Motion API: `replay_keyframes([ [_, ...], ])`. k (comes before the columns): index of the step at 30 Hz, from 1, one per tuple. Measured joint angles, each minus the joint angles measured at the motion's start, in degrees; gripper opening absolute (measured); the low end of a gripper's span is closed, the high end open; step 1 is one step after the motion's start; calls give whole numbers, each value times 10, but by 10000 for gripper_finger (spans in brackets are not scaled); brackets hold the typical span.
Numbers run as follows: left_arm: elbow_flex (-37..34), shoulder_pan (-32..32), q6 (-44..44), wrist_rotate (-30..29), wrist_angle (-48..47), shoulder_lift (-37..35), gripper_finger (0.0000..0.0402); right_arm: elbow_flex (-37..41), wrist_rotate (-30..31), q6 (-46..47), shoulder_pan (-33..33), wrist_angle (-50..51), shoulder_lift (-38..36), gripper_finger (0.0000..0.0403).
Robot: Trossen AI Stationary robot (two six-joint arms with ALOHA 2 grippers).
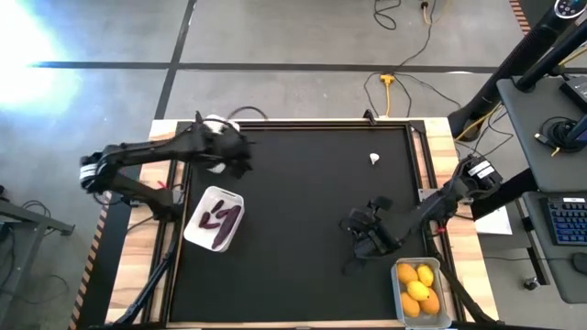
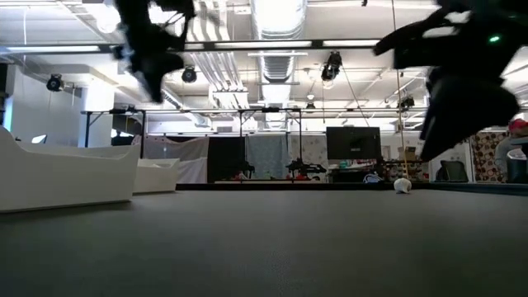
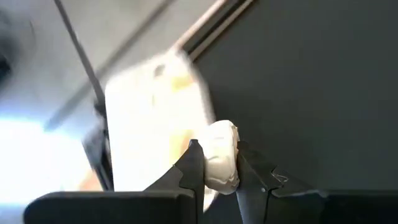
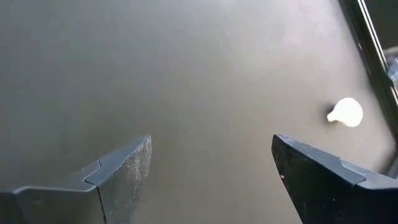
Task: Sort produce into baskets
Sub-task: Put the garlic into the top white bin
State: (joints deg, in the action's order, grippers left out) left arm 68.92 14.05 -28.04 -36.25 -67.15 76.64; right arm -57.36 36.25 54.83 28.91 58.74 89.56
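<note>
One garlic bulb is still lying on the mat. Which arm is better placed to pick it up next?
The right. Its gripper is open and empty, and its wrist view faces the loose bulb. The left gripper is shut on another bulb at the far-left basket.

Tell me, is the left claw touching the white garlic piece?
Touching. In the left wrist view, the left claw is shut on the white garlic piece, with a finger pressed against each side of it and no gap.

Wide bare black mat (image 1: 303, 211) mid-table; baskets only at its edges; lone garlic bulb (image 1: 374, 159) near far-right corner
</note>
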Motion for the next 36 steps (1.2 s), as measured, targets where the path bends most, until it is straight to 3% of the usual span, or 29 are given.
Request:
replay_keyframes([
  [4, -110, 93, -16, 49, 25, -61, 42, 0, -5, -88, -43, -60, 0, 325],
  [8, -190, 191, 12, 63, 89, -73, 42, -25, -55, -158, -81, -69, 0, 325],
  [14, -266, 268, 65, 114, 233, -53, 48, -90, -60, -185, -106, 44, -2, 325],
  [18, -285, 281, 71, 108, 264, -33, 74, -112, -33, -179, -141, 118, -4, 324],
  [27, -286, 278, 118, 73, 251, -37, 187, -54, -100, -150, -341, 123, -35, 301],
  [31, -285, 262, 110, 73, 232, -83, 227, 3, -111, -150, -447, 69, -64, 284],
  [36, -286, 207, 102, 73, 243, -189, 243, 55, -131, -199, -558, -49, -87, 279],
])
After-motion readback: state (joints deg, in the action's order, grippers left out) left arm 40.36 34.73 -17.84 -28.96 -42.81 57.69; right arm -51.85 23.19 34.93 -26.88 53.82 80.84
